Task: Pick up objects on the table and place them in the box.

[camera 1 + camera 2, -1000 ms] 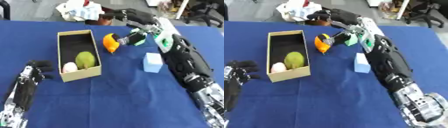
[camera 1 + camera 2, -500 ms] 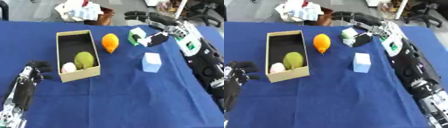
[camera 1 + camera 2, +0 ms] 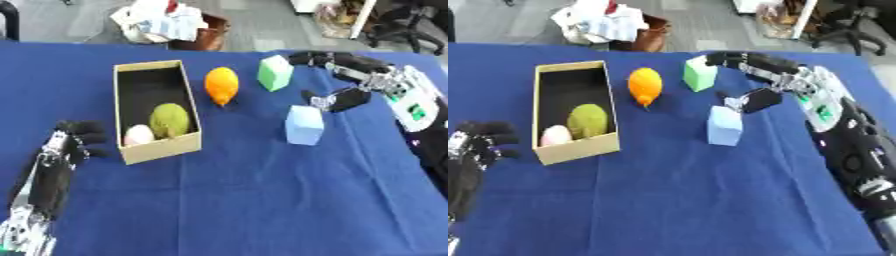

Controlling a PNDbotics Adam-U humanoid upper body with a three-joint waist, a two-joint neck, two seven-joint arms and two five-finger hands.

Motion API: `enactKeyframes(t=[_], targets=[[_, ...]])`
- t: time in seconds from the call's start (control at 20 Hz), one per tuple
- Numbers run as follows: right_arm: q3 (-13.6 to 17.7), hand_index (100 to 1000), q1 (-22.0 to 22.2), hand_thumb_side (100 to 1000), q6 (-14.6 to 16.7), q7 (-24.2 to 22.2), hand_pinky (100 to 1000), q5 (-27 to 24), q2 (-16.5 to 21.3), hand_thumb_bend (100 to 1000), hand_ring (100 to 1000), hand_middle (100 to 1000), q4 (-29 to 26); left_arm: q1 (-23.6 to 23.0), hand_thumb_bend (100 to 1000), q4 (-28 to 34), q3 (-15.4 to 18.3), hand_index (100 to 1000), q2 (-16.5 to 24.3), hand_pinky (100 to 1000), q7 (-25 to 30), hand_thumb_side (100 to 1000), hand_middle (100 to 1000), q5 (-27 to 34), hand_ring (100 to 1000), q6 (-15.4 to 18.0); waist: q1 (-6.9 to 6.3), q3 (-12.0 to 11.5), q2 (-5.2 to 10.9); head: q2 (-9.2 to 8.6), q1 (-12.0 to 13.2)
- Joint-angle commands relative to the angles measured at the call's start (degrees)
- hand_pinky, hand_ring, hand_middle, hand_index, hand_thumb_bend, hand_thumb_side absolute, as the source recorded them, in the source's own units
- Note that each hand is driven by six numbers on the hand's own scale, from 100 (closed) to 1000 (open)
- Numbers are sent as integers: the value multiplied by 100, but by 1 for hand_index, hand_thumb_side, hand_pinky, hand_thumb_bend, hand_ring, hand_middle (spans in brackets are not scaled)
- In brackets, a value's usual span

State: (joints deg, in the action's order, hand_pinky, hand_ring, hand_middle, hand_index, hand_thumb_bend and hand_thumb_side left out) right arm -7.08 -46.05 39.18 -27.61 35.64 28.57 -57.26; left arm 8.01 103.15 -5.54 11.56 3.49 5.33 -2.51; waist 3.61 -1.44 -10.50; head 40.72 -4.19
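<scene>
The right hand hovers open and empty between the green cube and pale blue cube, right of the box, so I'd centre over one cube and spread fingers before closing, while the left hand idles, open, near-left.

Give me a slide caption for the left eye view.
Right hand open between green block and blue block; orange fruit beside the box.

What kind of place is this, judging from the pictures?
Probably an office or lab: an office chair stands on grey floor behind the blue-covered table, where the cardboard box and foam blocks look staged.
</scene>
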Motion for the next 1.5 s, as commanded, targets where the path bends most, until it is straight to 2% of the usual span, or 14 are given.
enactKeyframes(t=[0.05,0.85,1.5], targets=[[28,1000,-15,611,1278,-1231,903,82,269,100,973,1000,7,26,100,101,44,749,101,637,-11,933,674,-21,723,9,-26,9,86,-35,20],[-168,1000,399,719,1278,-1729,895,-453,459,100,963,996,-133,30,100,109,57,749,105,637,-17,936,675,-32,723,2,30,-8,69,-26,75],[-255,1000,437,768,1278,-1889,893,-219,326,100,962,997,131,36,100,113,58,749,103,637,-14,934,675,-29,723,2,28,-12,68,-20,64]])
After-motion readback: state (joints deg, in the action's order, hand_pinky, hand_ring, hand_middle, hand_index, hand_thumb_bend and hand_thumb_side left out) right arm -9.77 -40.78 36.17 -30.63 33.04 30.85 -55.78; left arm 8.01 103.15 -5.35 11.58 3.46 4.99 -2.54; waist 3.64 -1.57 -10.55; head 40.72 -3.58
